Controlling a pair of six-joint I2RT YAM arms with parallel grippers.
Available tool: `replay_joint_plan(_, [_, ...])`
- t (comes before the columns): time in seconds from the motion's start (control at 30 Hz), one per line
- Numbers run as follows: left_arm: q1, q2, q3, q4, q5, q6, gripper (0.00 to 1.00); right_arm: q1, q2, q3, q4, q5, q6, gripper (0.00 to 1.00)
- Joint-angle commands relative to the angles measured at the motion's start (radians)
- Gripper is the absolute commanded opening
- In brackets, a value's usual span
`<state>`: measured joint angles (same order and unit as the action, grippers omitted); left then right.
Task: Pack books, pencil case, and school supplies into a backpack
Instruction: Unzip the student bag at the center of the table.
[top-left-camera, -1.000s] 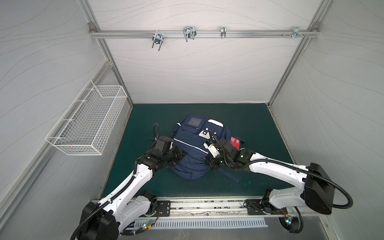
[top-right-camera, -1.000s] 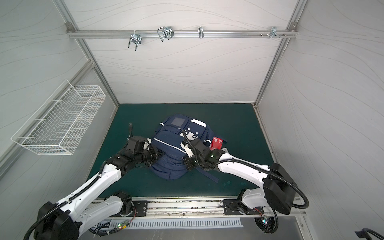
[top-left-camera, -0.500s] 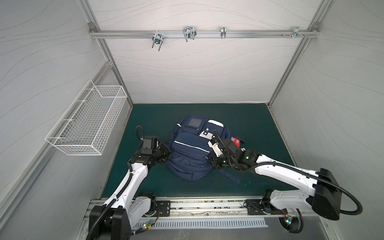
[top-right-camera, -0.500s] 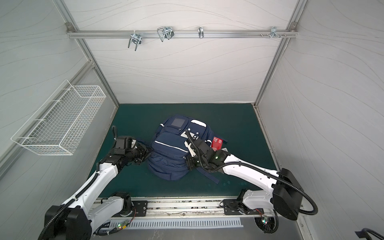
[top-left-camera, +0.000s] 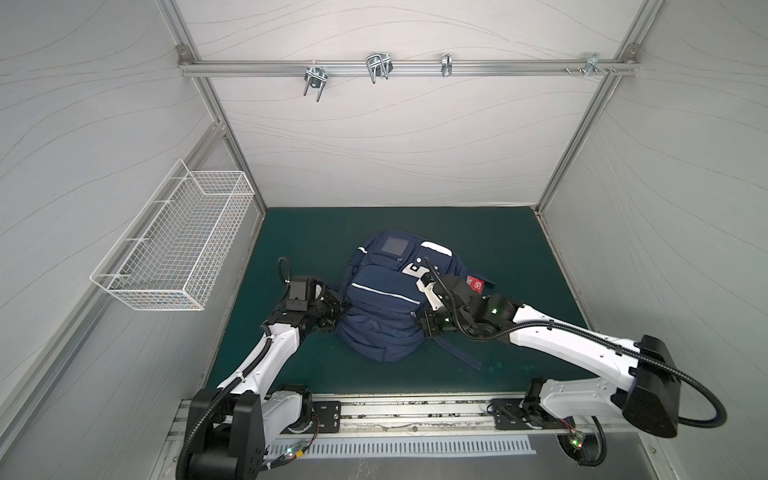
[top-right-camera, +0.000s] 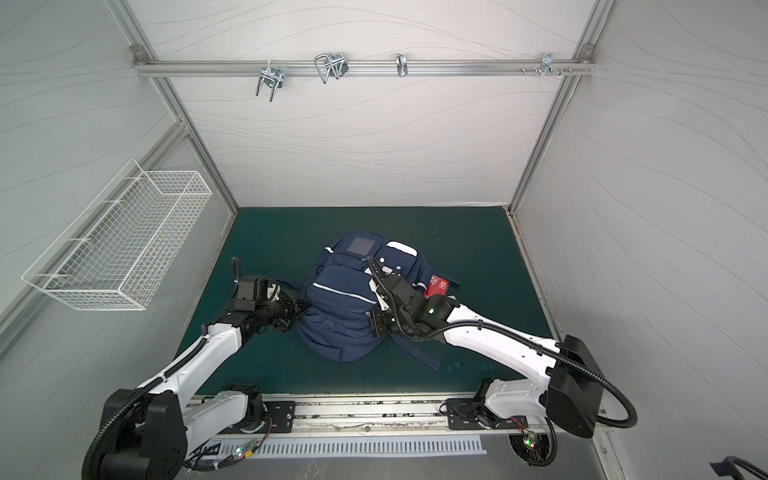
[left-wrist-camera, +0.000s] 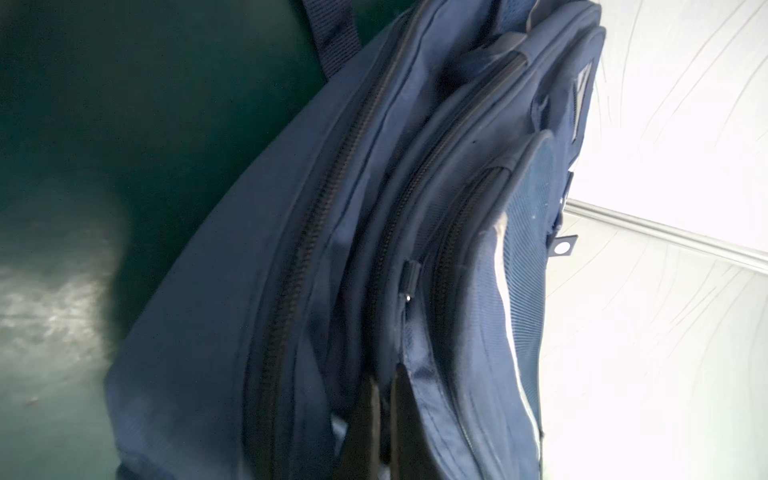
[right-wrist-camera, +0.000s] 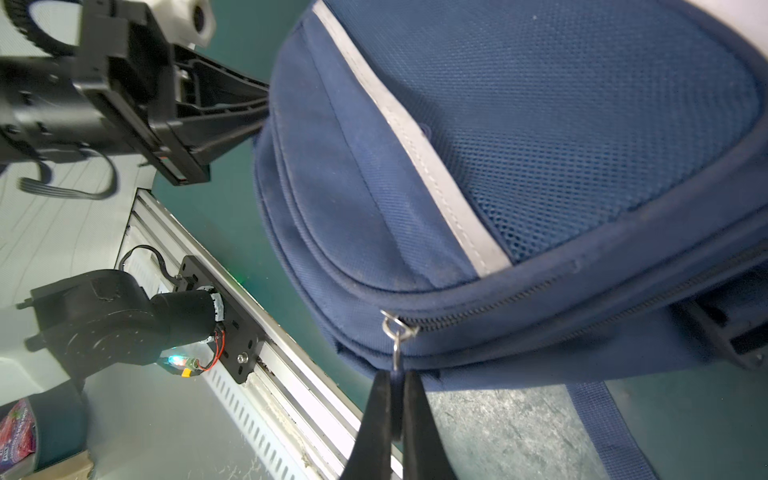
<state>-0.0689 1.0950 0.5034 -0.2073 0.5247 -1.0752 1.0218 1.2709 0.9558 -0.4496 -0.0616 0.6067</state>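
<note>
Black left gripper (left-wrist-camera: 386, 374): jaws pressed together at the backpack's (top-left-camera: 382, 307) left side seam; fabric caught or not, cannot tell. Right gripper (right-wrist-camera: 395, 374): jaws pinching the zipper pull (right-wrist-camera: 396, 351) on the backpack's near right edge. Backpack: navy, 1 item, front pockets up, mid green bench (top-left-camera: 519, 249), between the 2 arms. Red item (top-left-camera: 476, 285): just beside its far right side, partly behind the right arm. Wire basket (top-left-camera: 178, 245): left wall.

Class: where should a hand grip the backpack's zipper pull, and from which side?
Pinch the blue tab hanging from the pull's metal ring, coming from the right arm's side of the backpack. The tab is thin and dangles clear of the fabric; the right hand is shut on it.
</note>
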Motion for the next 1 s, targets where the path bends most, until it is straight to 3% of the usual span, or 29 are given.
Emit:
replay_joint_plan(0.0, [0.001, 0.014, -0.012, 0.132, 0.063, -0.023, 0.0, 0.033, 0.019, 0.049, -0.029, -0.011, 0.035, 0.0])
replay_joint_plan(0.17, [0.0, -0.037, -0.031, 0.152, 0.054, -0.037, 0.0, 0.059, 0.115, 0.13, -0.024, -0.001, 0.076, 0.0])
replay_joint_plan(0.47, [-0.011, -0.227, -0.062, 0.105, 0.011, -0.06, 0.0, 0.082, 0.432, 0.425, 0.023, -0.058, 0.1, 0.0])
replay_joint_plan(0.57, [-0.062, -0.265, -0.08, 0.092, -0.024, -0.067, 0.0, 0.055, 0.547, 0.53, 0.026, -0.095, 0.104, 0.0])
replay_joint_plan(0.63, [-0.141, -0.29, -0.1, 0.082, -0.085, -0.074, 0.0, 0.027, 0.597, 0.583, 0.004, -0.102, 0.101, 0.0])
replay_joint_plan(0.73, [-0.216, -0.326, -0.163, 0.112, -0.143, -0.114, 0.0, -0.024, 0.568, 0.561, -0.006, -0.093, 0.082, 0.0])
replay_joint_plan(0.87, [-0.181, -0.347, -0.172, 0.064, -0.179, -0.114, 0.0, -0.067, 0.458, 0.456, 0.004, -0.132, 0.067, 0.0])
replay_joint_plan(0.97, [-0.124, -0.289, -0.135, 0.078, -0.155, -0.098, 0.19, -0.069, 0.41, 0.423, -0.051, -0.141, 0.031, 0.0])
